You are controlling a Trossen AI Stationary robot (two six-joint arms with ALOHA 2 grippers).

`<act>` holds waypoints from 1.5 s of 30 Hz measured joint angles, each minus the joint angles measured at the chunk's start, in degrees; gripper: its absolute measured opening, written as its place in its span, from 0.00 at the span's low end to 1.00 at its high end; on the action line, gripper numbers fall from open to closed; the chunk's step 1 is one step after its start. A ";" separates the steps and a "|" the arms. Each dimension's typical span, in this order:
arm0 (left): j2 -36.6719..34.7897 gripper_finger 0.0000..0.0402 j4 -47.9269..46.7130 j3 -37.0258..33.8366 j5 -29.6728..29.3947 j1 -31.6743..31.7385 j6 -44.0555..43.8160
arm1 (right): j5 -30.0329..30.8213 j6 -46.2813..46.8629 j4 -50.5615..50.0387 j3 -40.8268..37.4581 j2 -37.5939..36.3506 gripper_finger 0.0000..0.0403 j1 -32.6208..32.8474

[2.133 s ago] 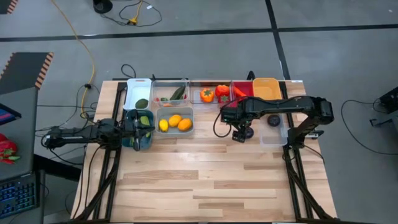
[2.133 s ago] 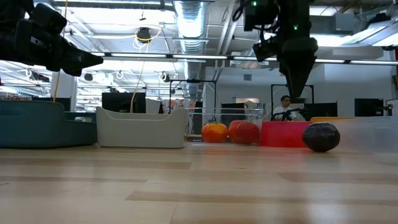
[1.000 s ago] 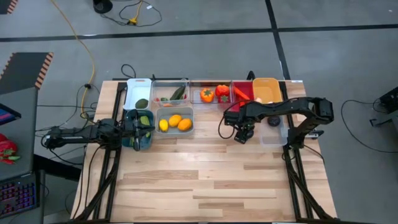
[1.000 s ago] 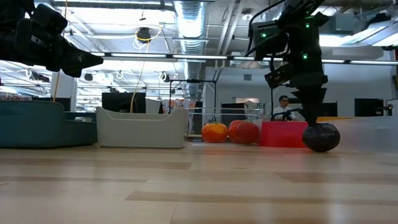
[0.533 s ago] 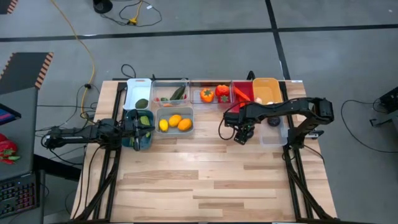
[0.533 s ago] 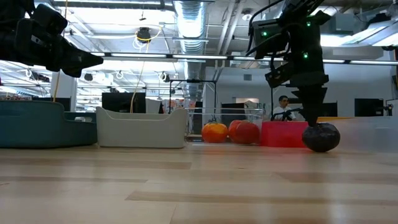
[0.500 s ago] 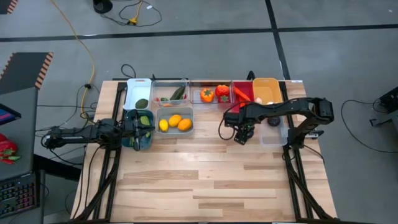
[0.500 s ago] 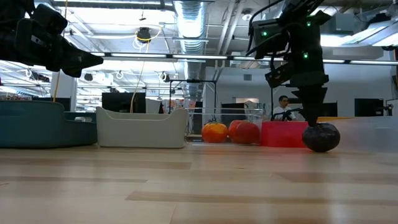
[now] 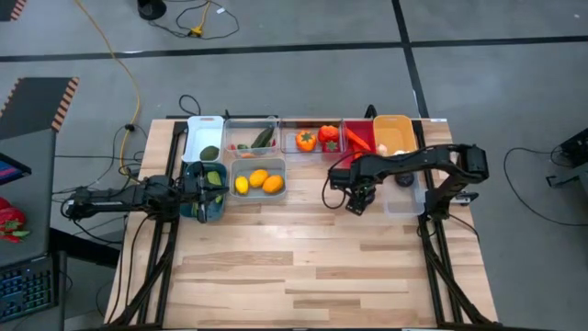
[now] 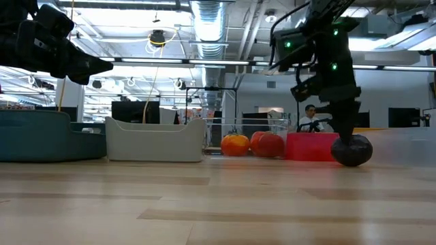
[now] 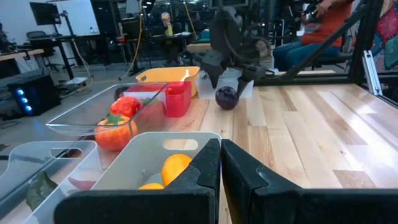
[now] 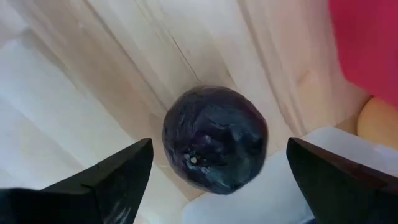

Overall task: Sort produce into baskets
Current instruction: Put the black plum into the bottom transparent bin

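A dark purple ball [image 12: 214, 146] lies on the bare wood in front of the red tub [image 9: 358, 136]; it also shows in the low view [image 10: 352, 150]. My right gripper [image 12: 227, 177] hangs over it, open, pointing down, one finger on each side of the ball and apart from it. My left gripper [image 11: 220, 168] is shut and empty, held level over the teal tub [image 9: 204, 191] at the table's left. Lemons [image 9: 259, 180] lie in the grey-blue tub, peppers [image 9: 315, 138] in a clear tub.
A row of tubs stands along the far edge: white [image 9: 204, 138], clear with cucumbers [image 9: 251, 138], clear, red, orange [image 9: 393, 133]. A clear tub [image 9: 404, 195] at the right holds another purple ball [image 9: 404, 177]. The near half of the table is bare wood.
My right gripper has come down over the purple ball, staying open, so that its fingertips now reach the ball's height. The ball has stayed where it was.
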 joint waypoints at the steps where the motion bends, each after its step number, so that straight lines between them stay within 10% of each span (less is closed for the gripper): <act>1: 0.00 0.00 0.00 0.00 0.02 0.00 0.00 | 0.00 -0.04 0.08 0.00 0.61 0.98 0.00; 45: 0.02 0.00 0.02 -0.02 0.02 -0.02 0.00 | -0.14 0.60 -4.68 2.86 0.65 0.80 -1.66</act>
